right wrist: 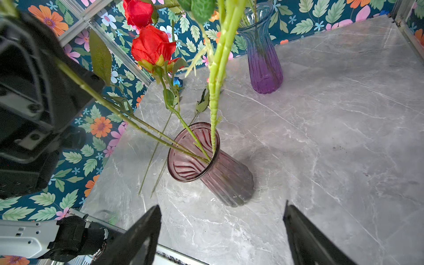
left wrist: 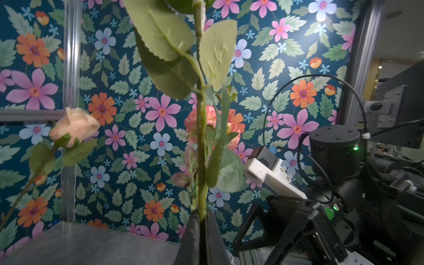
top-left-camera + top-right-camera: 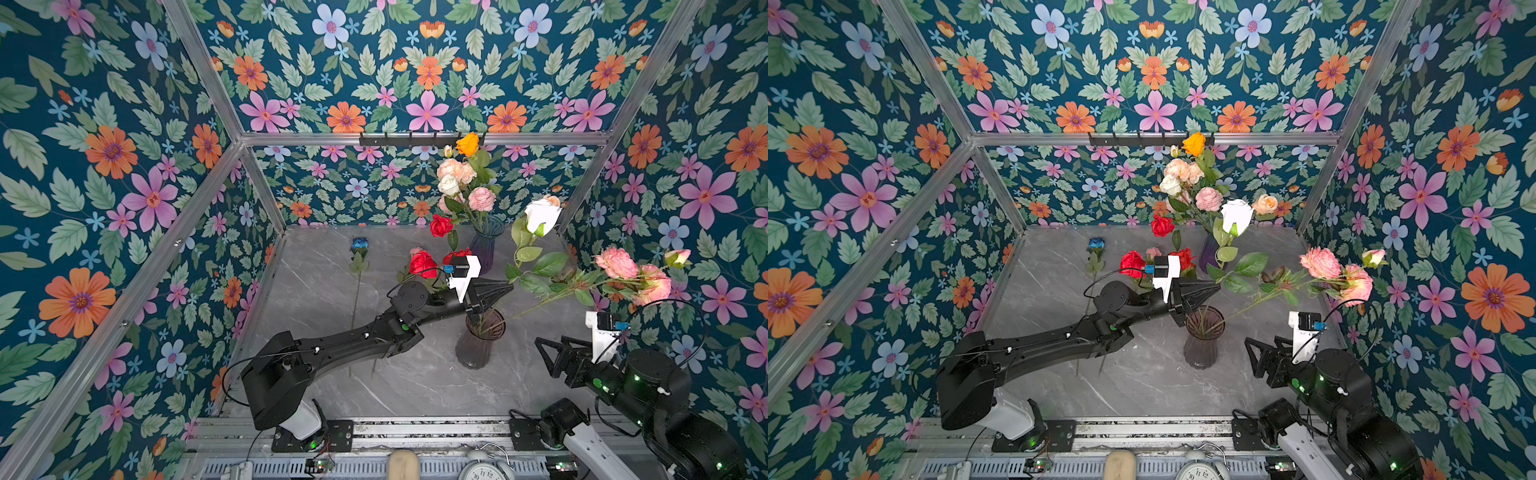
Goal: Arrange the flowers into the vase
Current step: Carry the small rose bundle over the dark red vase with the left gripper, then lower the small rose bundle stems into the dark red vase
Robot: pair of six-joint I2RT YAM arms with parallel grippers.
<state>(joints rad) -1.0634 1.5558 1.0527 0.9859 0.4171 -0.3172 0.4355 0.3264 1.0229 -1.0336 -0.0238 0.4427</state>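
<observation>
Left gripper (image 3: 510, 286) clamped on the white rose (image 3: 542, 215) by its stem, stem foot inside the smoky vase (image 3: 478, 353); right gripper (image 3: 549, 343) hangs wide open, empty.

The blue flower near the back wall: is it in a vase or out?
Out. The blue flower lies flat on the marble table, its stem stretched along the surface.
</observation>
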